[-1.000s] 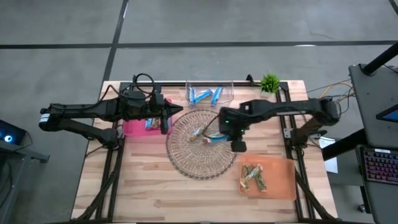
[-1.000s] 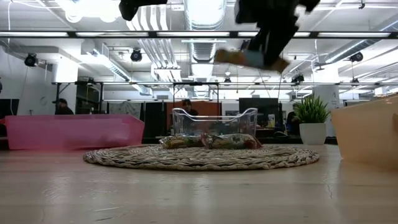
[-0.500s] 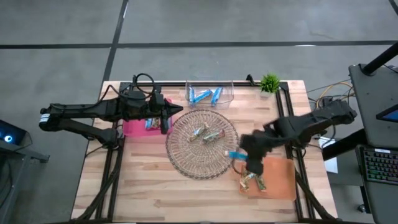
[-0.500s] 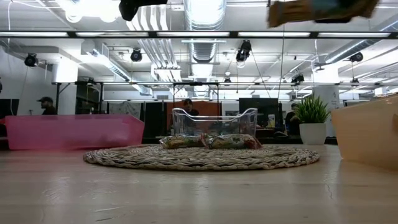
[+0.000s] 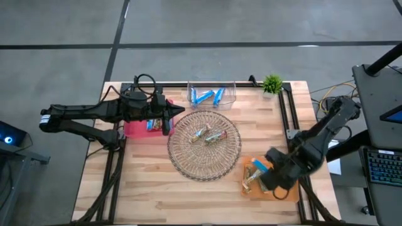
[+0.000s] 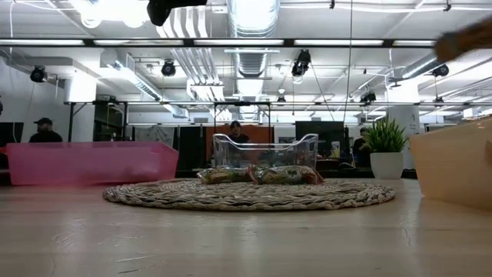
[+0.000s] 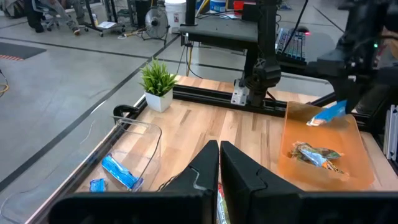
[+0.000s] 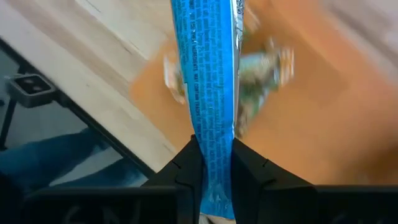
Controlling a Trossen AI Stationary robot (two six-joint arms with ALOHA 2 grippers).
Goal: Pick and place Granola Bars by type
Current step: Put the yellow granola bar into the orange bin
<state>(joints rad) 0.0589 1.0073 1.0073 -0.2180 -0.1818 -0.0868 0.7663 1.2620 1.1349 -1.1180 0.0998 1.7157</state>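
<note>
Blue granola bar in right claw

Wooden table, light plank top, dark metal frame rails along its sides. Round wicker tray at the table's centre, flat, woven. Pink bin just beside the tray toward the left edge. Clear plastic bin at the far edge, beyond the tray. Orange bin near the right front corner. Small potted green plant in a white pot, far right corner. Keyboard on a dark stand well apart from the table's right side. Grey floor around.
</note>
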